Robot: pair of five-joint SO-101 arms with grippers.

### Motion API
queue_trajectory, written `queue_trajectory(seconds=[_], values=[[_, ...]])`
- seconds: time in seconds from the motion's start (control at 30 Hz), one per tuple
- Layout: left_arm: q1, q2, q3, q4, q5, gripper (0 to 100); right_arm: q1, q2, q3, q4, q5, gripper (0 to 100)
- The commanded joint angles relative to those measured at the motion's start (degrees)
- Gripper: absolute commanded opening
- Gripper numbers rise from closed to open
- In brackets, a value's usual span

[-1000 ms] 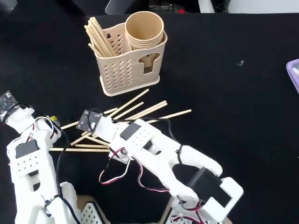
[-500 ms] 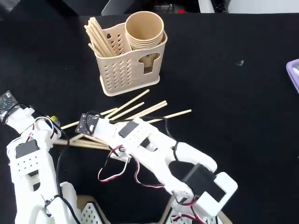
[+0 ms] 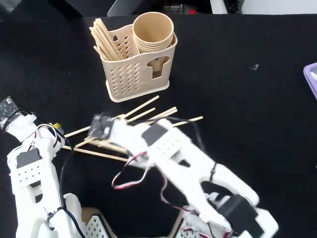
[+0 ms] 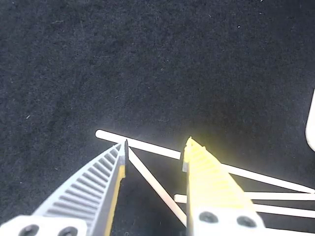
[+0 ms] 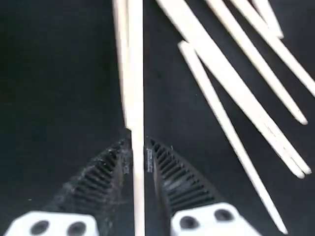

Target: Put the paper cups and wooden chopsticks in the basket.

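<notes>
1. the loose chopsticks [image 3: 148,115] lie fanned on the black table [image 3: 237,124], just in front of the basket [image 3: 133,74] and not touching it.
2. my right gripper [image 5: 138,145] is clamped on the held chopstick [image 5: 134,73] (just one, i think).
3. the basket holds the paper cups [image 3: 152,30] stacked in one compartment and a bundle of chopsticks [image 3: 105,38] leaning in the other.
4. my left gripper [image 4: 157,142] has its fingers apart, low over a chopstick end [image 4: 106,135].
5. the right arm [image 3: 168,148] lies across the fan's near side and hides part of it.
6. the left arm [image 3: 29,168] sits at the near left.
7. a purple object [image 3: 311,77] sits at the right edge, well apart.
</notes>
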Motion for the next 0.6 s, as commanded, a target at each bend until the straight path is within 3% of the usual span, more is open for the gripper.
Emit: queue_trajectory(seconds=[0.0,0.33,0.57], values=[[0.0,-1.5,-0.3,-1.1,-0.4,20,7.2,-5.7,-1.5,0.5,2.6,1.1],[0.2,-1.5,-0.3,-1.1,-0.4,20,9.5,-25.8,-3.2,-1.4,-6.2,1.1],[0.4,-1.5,-0.2,-1.1,-0.4,20,9.6,-36.0,-3.3,-14.9,-15.2,1.1]])
